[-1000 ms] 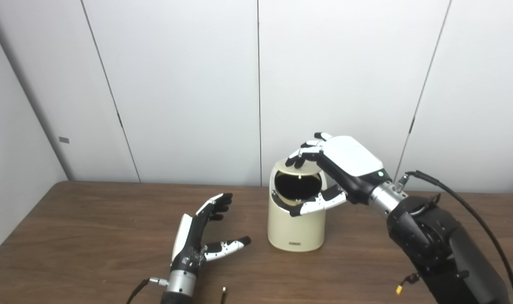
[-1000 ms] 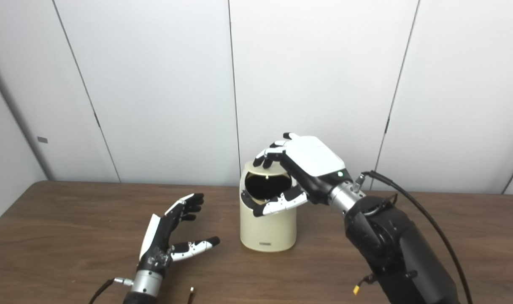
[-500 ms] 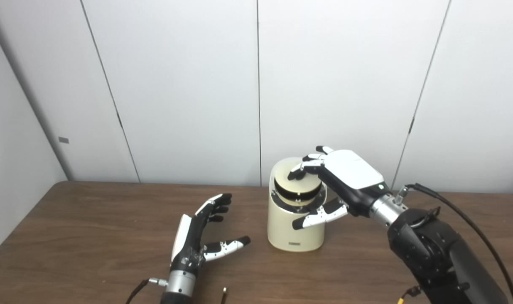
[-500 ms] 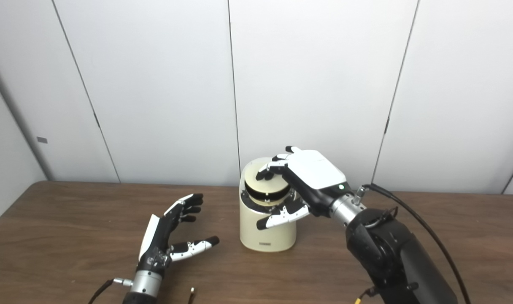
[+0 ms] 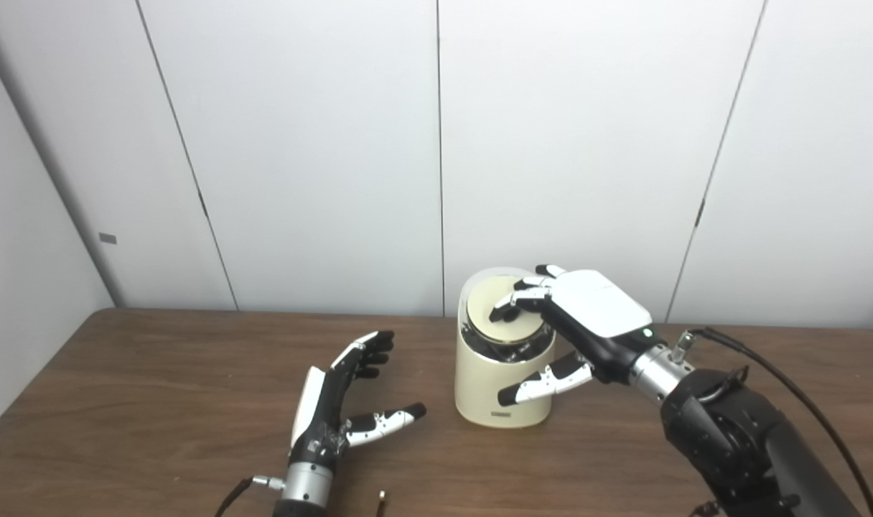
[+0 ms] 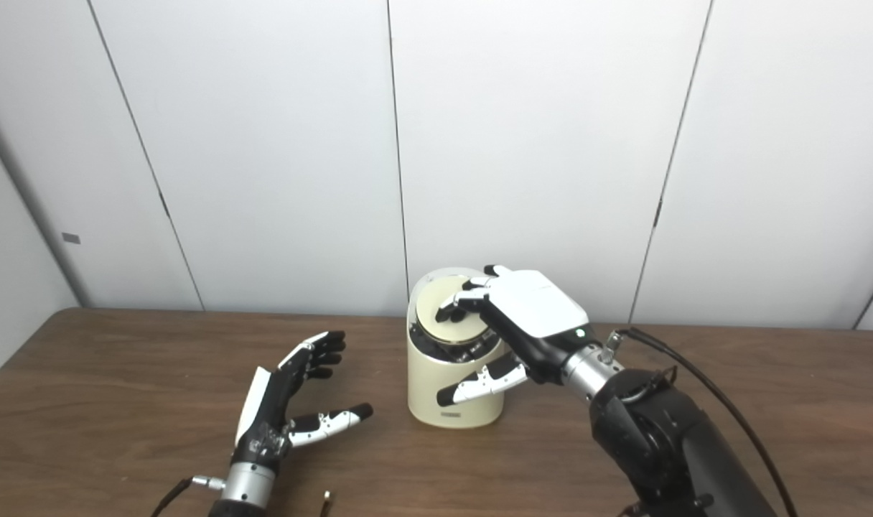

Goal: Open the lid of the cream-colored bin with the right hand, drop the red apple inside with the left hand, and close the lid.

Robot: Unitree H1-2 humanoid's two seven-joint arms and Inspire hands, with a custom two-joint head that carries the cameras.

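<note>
1. Left eye view: you see the cream-colored cylindrical plastic bin (image 5: 503, 391) standing upright on the brown wood-grain worktop (image 5: 120, 402), near the white panelled wall (image 5: 300, 143).
2. Your right robot hand (image 5: 580, 323) lies over the bin's top; its fingertips (image 5: 505, 310) press on the round cream lid (image 5: 495, 319), which sits nearly flat in the rim with a dark gap showing at its front edge. The fingers are spread, clamped on nothing; the thumb hangs in front of the bin wall.
3. Your left robot hand (image 5: 339, 402) hovers to the left of the bin, well apart from it, palm turned inward, fingers apart and empty.
4. The red apple does not show in either view.
</note>
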